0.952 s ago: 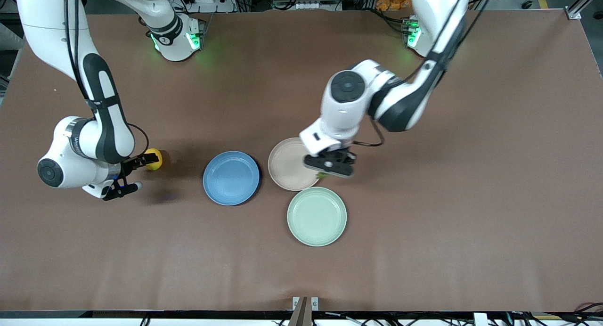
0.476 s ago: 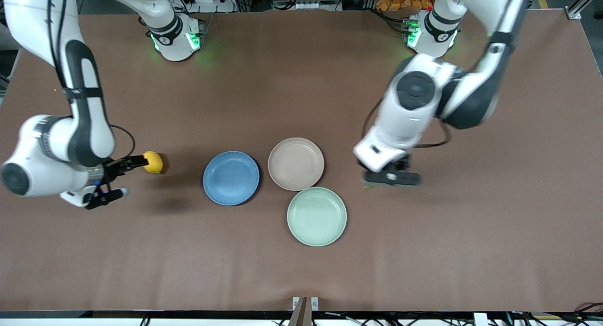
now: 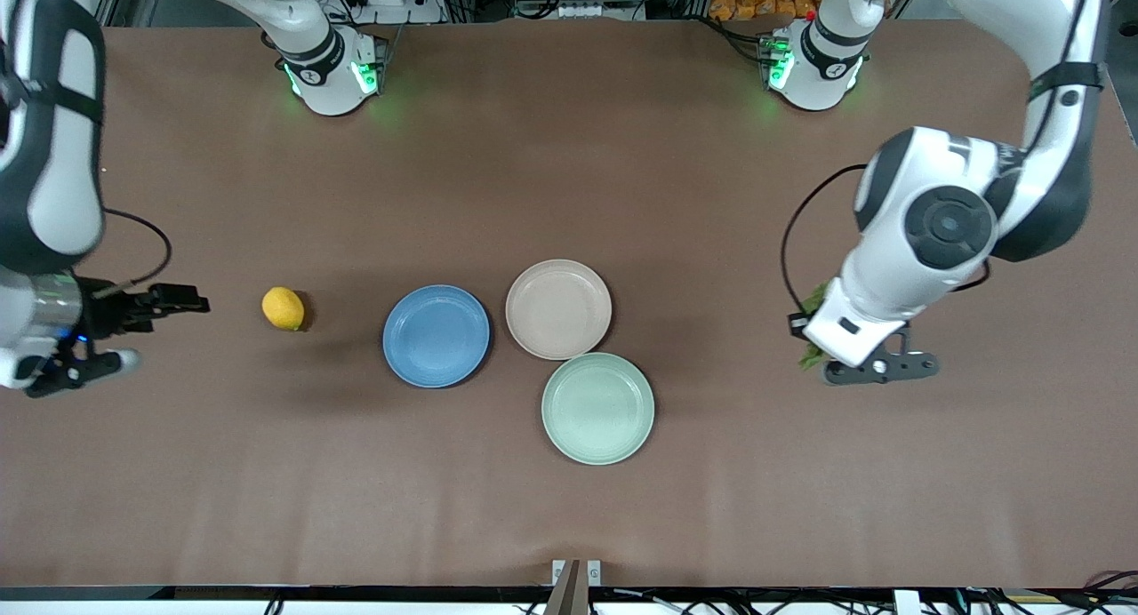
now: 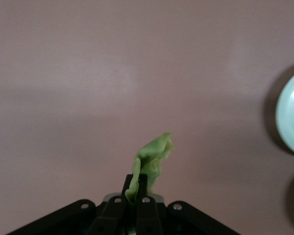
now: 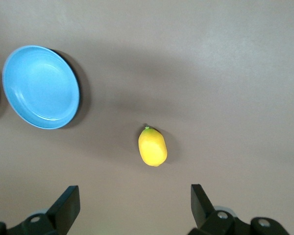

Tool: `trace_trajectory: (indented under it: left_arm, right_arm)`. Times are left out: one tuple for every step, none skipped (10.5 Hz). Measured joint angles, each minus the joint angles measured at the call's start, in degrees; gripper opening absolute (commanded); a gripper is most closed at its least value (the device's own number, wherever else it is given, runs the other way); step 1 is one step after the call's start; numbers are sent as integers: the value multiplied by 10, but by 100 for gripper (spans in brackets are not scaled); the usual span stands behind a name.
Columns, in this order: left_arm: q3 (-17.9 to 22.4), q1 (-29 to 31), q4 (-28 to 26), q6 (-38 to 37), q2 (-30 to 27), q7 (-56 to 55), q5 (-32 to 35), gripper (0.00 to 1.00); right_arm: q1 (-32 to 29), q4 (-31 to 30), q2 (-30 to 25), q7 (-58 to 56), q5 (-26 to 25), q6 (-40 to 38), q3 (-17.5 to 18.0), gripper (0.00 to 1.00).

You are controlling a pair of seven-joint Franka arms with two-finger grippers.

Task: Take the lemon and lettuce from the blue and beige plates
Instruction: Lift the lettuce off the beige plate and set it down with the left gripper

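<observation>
Brown table [image 3: 569, 153]; lemon [image 3: 283, 308] lying free; lettuce [image 4: 149, 164] pinched.

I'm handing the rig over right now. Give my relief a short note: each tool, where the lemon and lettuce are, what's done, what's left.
Left tool: shut on the lettuce, over bare table toward the left arm's end.
Right tool: open, empty, over the table at the right arm's end.
Lemon: on the table beside the blue plate, toward the right arm's end.
Done: blue plate and beige plate both emptied.
Left: set the lettuce down.
</observation>
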Motion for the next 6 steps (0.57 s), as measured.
trace_trajectory:
  left_arm:
    - [0,19,-4,-8,0,19,-18,0]
    - [1,40,-12,-10,1,33,-28,0]
    - [1,55,-20,-11,3,39,-31,0]
    - [1,63,-26,-11,6,41,-32,0]
    - [1,66,-33,-11,11,41,-32,0]
    - [2,67,-42,-12,17,41,-32,0]
  right_arm:
    - [0,1,-16,12,0,-5,1,100]
    - [0,2,-31,25,0,-9,3,100]
    - [0,2,-46,43,-7,-19,12,100]
    - [-3,2,-62,64,-24,-28,28,100]
    - [-15,3,-81,84,-45,-31,58,100]
    - [-34,3,-100,99,-61,-37,89,100]
